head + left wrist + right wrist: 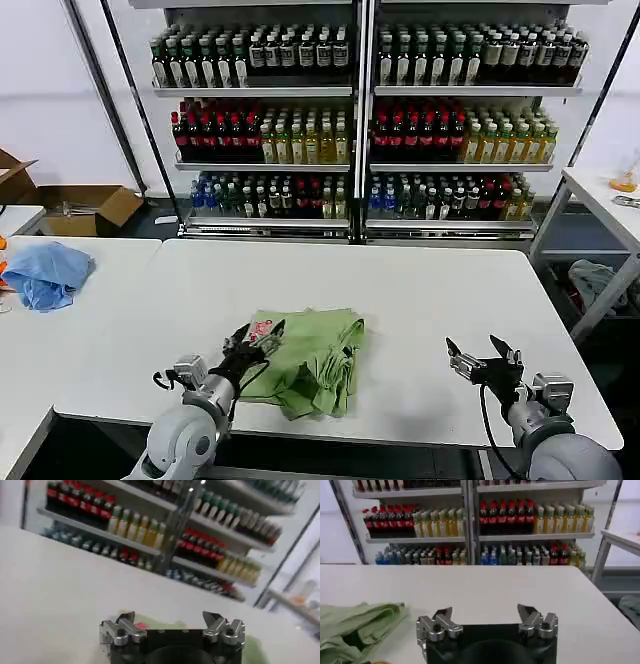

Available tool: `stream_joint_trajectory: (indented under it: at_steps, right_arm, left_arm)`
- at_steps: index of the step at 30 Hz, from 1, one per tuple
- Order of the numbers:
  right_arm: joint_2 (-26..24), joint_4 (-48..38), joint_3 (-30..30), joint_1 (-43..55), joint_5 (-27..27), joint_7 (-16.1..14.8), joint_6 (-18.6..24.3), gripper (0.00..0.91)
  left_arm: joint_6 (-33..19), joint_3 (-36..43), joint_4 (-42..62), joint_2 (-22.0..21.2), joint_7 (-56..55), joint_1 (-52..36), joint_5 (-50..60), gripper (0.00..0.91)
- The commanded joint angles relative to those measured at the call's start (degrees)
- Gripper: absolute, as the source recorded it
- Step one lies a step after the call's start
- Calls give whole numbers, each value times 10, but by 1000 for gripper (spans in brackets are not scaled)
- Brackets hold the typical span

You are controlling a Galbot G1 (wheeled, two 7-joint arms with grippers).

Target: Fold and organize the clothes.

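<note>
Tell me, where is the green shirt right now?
In the head view the green shirt lies bunched on the white table, near its front edge, right beside the open left gripper.

Light green shirt [312,360] is seen lower centre of the head view, bunched into a rough fold on the white table. Red label is visible at its upper-left corner; loose folds are gathered toward the bottom edge.

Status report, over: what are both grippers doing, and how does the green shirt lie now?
Left gripper open, at shirt's left edge. Right gripper open over bare table, clear of cloth. Green shirt bunched, roughly folded, near front edge. Nothing in the way.
</note>
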Motion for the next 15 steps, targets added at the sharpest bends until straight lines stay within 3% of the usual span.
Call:
stream_joint_trajectory:
  at_steps: [1,9,10,11,12,13,15]
  right_arm:
    - [-3,5,6,-4,1,0,-1,907]
    - [-8,11,14,-11,4,1,-1,907]
    - [-7,12,14,-10,4,1,-1,907]
    - [-7,12,14,-10,4,1,-1,907]
    - [-6,12,14,-10,4,1,-1,907]
    - [-6,13,14,-10,4,1,-2,907]
    - [-4,15,14,-11,4,2,-2,907]
  left_arm:
    - [19,-4,71,1,-10,12,145,907]
    - [41,9,75,-8,-9,6,79,907]
    - [42,10,75,-10,-8,5,70,786]
    - [41,11,76,-12,-5,2,61,353]
    - [41,10,74,-14,-3,1,35,81]
    - [41,9,71,-15,0,-1,20,20]
    - [41,7,62,-17,10,-2,-11,20]
